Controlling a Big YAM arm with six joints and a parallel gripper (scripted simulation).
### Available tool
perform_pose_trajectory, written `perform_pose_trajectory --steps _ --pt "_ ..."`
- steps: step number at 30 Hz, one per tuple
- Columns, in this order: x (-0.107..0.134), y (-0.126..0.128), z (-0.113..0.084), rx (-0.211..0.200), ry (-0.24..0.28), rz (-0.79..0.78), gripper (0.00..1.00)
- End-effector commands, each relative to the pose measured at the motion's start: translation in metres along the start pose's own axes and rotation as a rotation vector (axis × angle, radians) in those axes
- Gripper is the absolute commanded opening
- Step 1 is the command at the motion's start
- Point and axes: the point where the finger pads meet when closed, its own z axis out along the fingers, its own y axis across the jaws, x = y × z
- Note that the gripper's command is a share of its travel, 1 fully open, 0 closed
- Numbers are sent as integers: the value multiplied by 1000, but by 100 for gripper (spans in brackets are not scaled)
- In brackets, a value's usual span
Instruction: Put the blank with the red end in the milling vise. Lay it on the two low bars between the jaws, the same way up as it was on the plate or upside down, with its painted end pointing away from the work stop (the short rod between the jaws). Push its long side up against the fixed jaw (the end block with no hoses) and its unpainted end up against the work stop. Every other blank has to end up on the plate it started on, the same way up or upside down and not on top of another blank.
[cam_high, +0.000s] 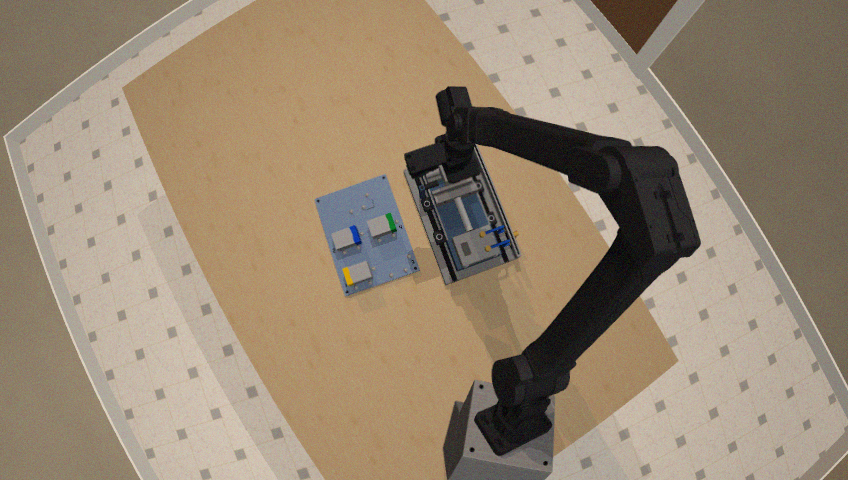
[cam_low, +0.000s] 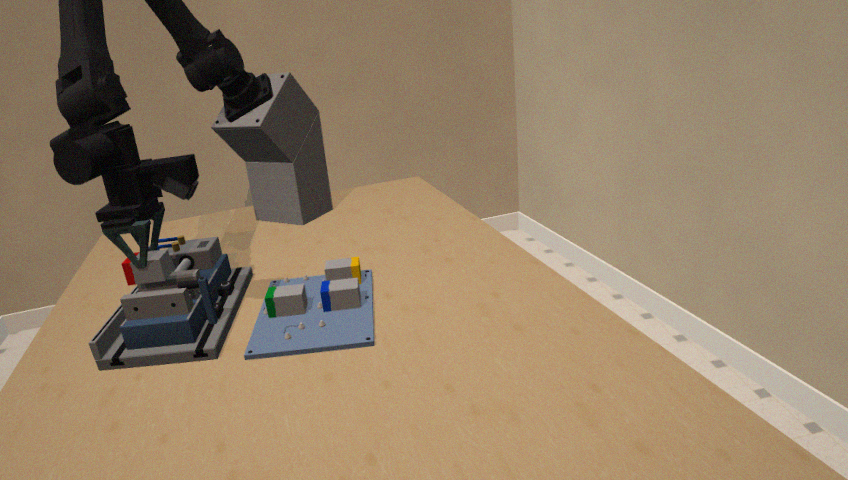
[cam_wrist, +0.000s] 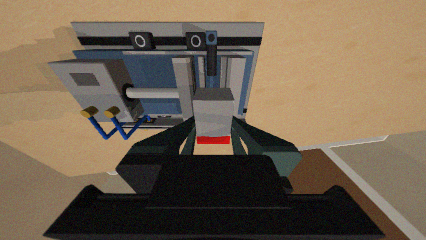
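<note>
Wrist view, red-ended blank (cam_low: 152, 267) (cam_wrist: 214, 116) between end effector (cam_low: 148, 258) (cam_wrist: 213, 120) fingers

One robot arm (cam_high: 654, 196) (cam_low: 89, 89) is seen, fitted with one gripper (cam_low: 145, 255) (cam_wrist: 213, 120). Four blanks are counted in all: one with a red end (cam_low: 151, 267) (cam_wrist: 214, 116), one with a green end (cam_high: 381, 226) (cam_low: 288, 300), one with a blue end (cam_high: 345, 238) (cam_low: 343, 295) and one with a yellow end (cam_high: 358, 273) (cam_low: 340, 270). Of these, three are found on the plate and one is held in the gripper. One plate (cam_high: 333, 208) (cam_low: 345, 337) and one milling vise (cam_high: 447, 274) (cam_low: 160, 361) (cam_wrist: 255, 30) are shown. Two hoses (cam_high: 501, 242) (cam_wrist: 120, 129) can be counted on the vise, with two brass-coloured fittings seen at their near ends in the wrist view. One pedestal (cam_high: 505, 466) (cam_low: 273, 190) is shown beneath the arm.
</note>
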Motion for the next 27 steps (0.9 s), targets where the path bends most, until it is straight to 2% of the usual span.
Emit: perform_pose_trajectory --steps 1,11,12,18,27 --pt "5 -6 2 18 5 4 0" --pt "4 -5 6 17 5 7 0" --pt "6 -8 0 31 8 11 0" --pt "2 -3 9 15 5 6 0" --pt "2 -4 9 19 6 7 0"
